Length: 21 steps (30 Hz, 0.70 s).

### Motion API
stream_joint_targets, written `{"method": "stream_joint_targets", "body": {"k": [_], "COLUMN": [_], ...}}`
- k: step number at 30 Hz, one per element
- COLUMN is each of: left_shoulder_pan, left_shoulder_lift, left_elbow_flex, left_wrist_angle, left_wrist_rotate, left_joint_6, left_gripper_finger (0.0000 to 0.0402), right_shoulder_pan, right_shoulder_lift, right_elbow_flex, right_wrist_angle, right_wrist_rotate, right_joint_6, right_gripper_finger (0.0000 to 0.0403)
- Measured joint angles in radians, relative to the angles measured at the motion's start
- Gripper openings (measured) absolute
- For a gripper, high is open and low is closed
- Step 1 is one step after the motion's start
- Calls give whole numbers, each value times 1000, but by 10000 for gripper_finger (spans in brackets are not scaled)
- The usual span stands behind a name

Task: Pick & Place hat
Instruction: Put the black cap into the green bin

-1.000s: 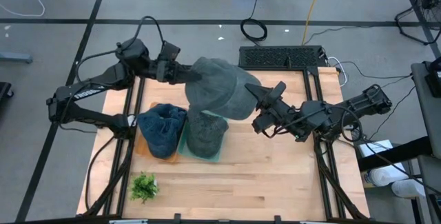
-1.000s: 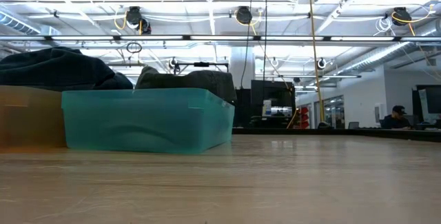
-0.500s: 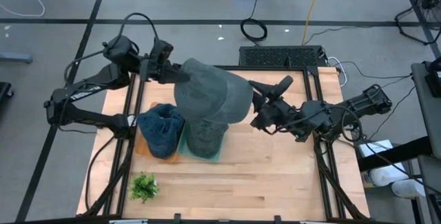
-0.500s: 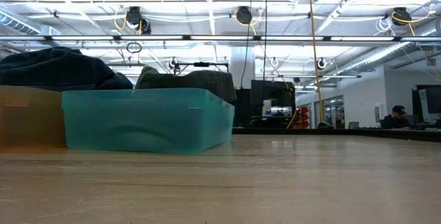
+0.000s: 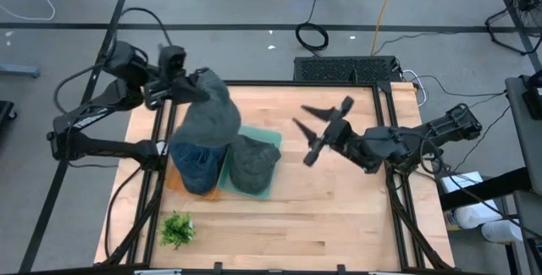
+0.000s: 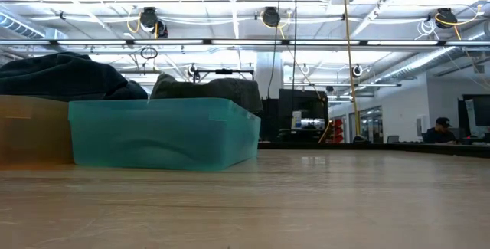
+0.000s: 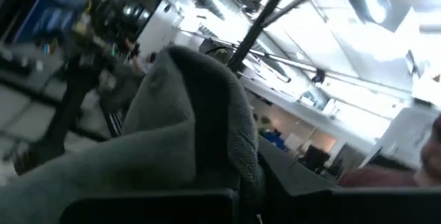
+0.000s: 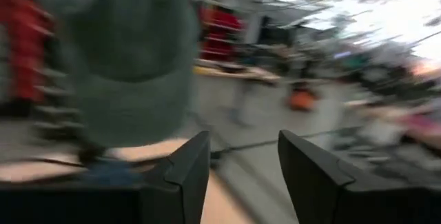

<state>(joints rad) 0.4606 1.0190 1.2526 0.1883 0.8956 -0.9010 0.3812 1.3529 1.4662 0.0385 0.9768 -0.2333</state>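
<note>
In the upper left of the high view the left gripper (image 5: 179, 89) is clamped on the grey hat (image 5: 209, 114), which hangs from it above the back edge of the table, over the two bins. The right gripper (image 5: 312, 133) sits at centre frame with its fingers partly open and nothing between them, well apart from the hat. The orange bin (image 5: 174, 180) holds a blue hat (image 5: 197, 158); the teal bin (image 5: 269, 141) beside it holds a dark grey hat (image 5: 251, 162). A small green plant (image 5: 176, 229) lies near the lower left corner of the wooden table (image 5: 339, 216). Cables trail across the grey floor (image 5: 237, 4) beyond.
</note>
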Motion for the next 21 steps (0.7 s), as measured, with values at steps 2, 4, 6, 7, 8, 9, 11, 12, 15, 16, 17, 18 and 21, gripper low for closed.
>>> {"method": "stream_joint_targets", "body": {"k": [2,4,6,7,8,9,11,12,15,16,17,18,21], "left_shoulder_pan": [0,0,0,0,0,0,0,-1,-3,-2,-2,-2,-2], "left_shoulder_lift": [-21,-39,-52,-55,-58,-59,-58,-59,-58,-58,-59,-61,-76], "left_elbow_flex": [0,0,0,0,0,0,0,0,0,0,0,0,0], "left_wrist_angle": [0,-1,-2,-2,-2,-3,-10,-22,-111,-152,-192,-233,-360], "left_wrist_rotate": [13,41,75,94,115,142,196,222,273,284,285,284,255], "left_joint_6": [67,118,133,131,118,103,71,55,53,72,102,141,303], "left_gripper_finger": [15,15,15,15,15,15,15,15,15,15,15,15,15], "right_shoulder_pan": [-7,-20,-44,-57,-70,-84,-106,-114,-123,-128,-134,-141,-159], "right_shoulder_lift": [0,0,0,1,1,2,5,7,10,10,9,9,9], "right_elbow_flex": [0,0,0,0,0,0,0,0,-1,-1,-1,-1,-1], "right_wrist_angle": [-25,-58,-111,-139,-168,-195,-232,-244,-273,-276,-278,-278,-271], "right_wrist_rotate": [-104,-239,-414,-507,-605,-698,-846,-896,-923,-914,-891,-858,-703], "right_joint_6": [114,221,321,363,396,422,438,436,398,368,328,285,193], "right_gripper_finger": [159,158,158,159,159,160,160,159,156,156,156,156,155]}}
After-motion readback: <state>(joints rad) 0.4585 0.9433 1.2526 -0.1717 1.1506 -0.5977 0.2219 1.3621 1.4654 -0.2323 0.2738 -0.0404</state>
